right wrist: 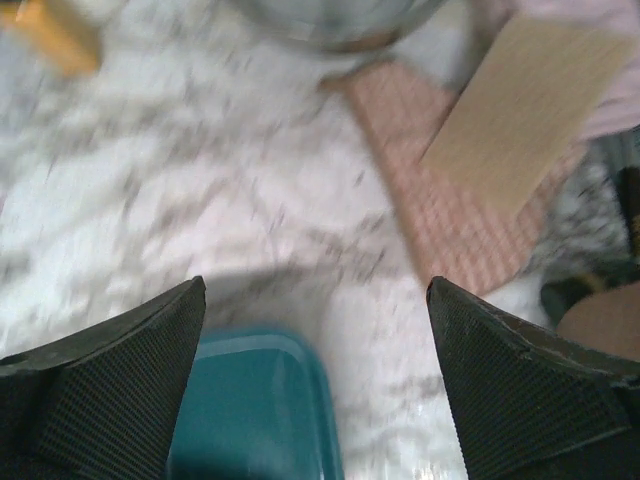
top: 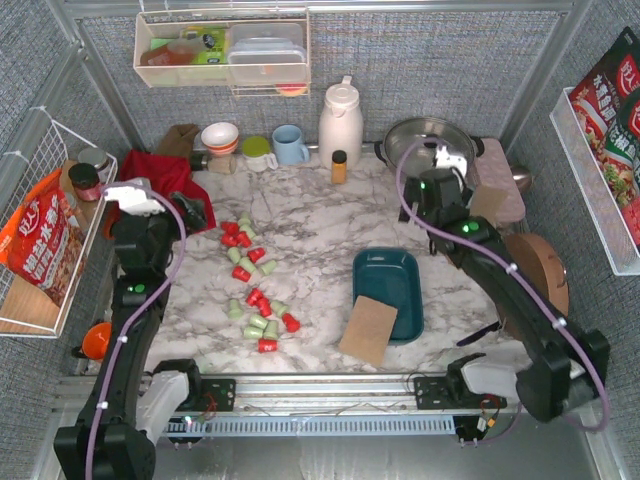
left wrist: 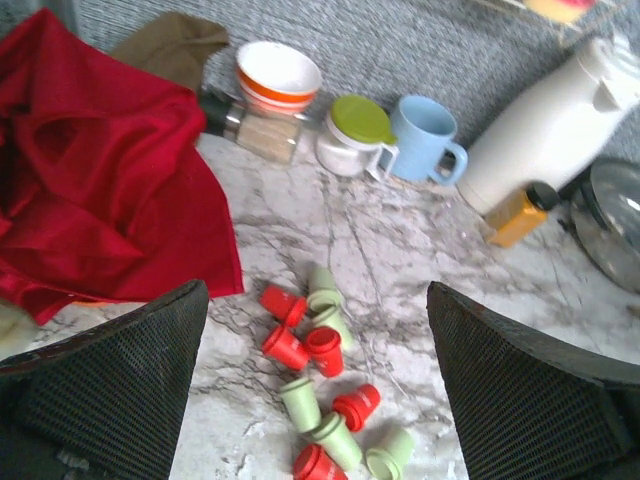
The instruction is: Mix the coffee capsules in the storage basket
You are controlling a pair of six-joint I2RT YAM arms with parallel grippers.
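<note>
Several red and mint green coffee capsules (top: 255, 285) lie scattered in a loose line on the marble table, left of centre. The dark teal storage basket (top: 388, 290) stands right of centre with no capsules showing inside, and a brown card (top: 367, 328) leans on its near left corner. My left gripper (top: 185, 212) is open and empty by the red cloth, above the far end of the capsules (left wrist: 325, 345). My right gripper (top: 415, 215) is open and empty above the table just behind the basket, whose far corner (right wrist: 255, 410) shows between its fingers.
A red cloth (top: 160, 175) lies at far left. A bowl (top: 220, 137), two mugs (top: 290, 145), a white thermos (top: 340, 125), an amber bottle (top: 339, 167) and a steel pan (top: 430, 135) line the back. A pink mat (right wrist: 450, 200) lies right. Wire baskets hang on both side walls.
</note>
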